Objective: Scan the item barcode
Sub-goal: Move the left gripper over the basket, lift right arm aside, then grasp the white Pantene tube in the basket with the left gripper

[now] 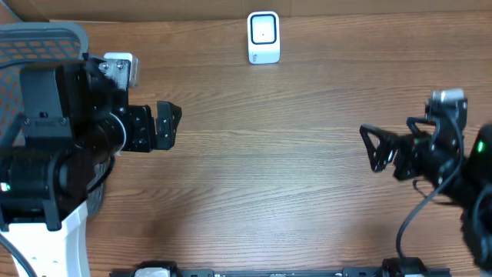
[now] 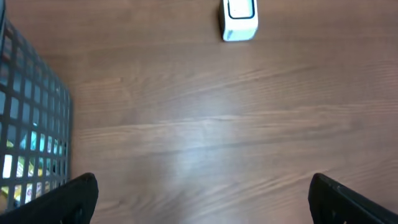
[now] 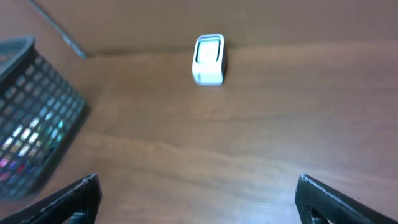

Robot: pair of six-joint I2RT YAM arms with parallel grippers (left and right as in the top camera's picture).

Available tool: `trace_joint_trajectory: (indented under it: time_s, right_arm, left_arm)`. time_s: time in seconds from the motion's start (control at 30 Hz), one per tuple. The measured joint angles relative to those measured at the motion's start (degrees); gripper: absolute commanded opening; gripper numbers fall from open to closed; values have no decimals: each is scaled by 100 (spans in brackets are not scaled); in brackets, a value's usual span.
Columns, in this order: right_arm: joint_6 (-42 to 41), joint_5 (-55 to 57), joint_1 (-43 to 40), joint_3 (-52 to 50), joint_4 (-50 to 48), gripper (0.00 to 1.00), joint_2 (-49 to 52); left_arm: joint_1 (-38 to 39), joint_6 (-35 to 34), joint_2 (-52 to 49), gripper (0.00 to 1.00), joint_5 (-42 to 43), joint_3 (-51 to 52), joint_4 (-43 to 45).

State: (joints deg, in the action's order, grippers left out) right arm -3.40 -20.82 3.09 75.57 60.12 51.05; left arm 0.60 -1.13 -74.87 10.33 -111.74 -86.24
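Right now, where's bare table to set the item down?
Widest free patch: the table between the left claw and right claw, in front of the white scanner. Bare strips also flank the scanner along the back edge. Crowded: far left, around the mesh basket.

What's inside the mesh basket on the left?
Through the basket mesh, colourful packaging shows: yellow, teal, pink. Which items, and how many, cannot be told; overhead the left arm covers most of it.

Overhead top-down; both wrists toward scanner (image 1: 264,37)
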Motion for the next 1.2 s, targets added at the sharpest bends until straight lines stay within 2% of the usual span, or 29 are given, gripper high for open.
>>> trace_joint_trajectory:
  time_s: [0.13,0.4,0.63,0.77,0.87,1.07,1.2]
  right_arm:
    - [83,-81,0,848,450,100,745]
    - [20,-566,0,953,752,100,1410]
    - [42,-636,0,953,1126,100,1589]
    - [42,-623,0,951,1154,100,1604]
    - [42,-621,0,953,1156,100,1604]
    - [44,-621,0,953,1176,100,1604]
    - [44,-619,0,953,1233,100,1604]
  left_arm:
    - [-2,-24,-55,100,85,-131,-48]
    - [-2,-55,-70,100,225,-199,208]
    - [-326,-634,-92,100,-901,-686,208]
    - [-1069,-970,-92,100,-1650,-820,221]
    - [-1932,-1106,-142,100,-1939,-828,221]
    - [-3845,-1456,-723,97,-1576,-859,109]
    - [-4557,-1657,-1305,100,-1263,-859,26]
